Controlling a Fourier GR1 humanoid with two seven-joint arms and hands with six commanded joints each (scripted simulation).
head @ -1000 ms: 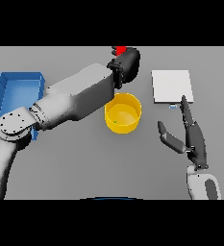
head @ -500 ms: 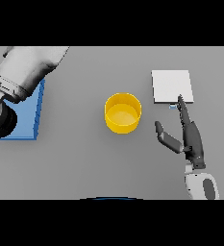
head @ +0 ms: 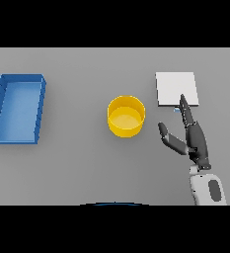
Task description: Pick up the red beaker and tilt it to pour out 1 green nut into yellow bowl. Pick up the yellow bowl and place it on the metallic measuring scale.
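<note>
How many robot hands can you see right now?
2. The right hand hovers over the table, fingers straight, right of the yellow bowl, at the near edge of the scale. Only a sliver of the left hand shows, at the top left edge.

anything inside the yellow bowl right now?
The yellow bowl shows only its plain yellow floor from above; no green nut is visible. The near wall hides a thin strip of the floor, so that edge can't be checked.

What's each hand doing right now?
Left hand: almost out of view.
Right hand: open, fingers straight, holding nothing, right of the yellow bowl, at the near edge of the scale.
</note>
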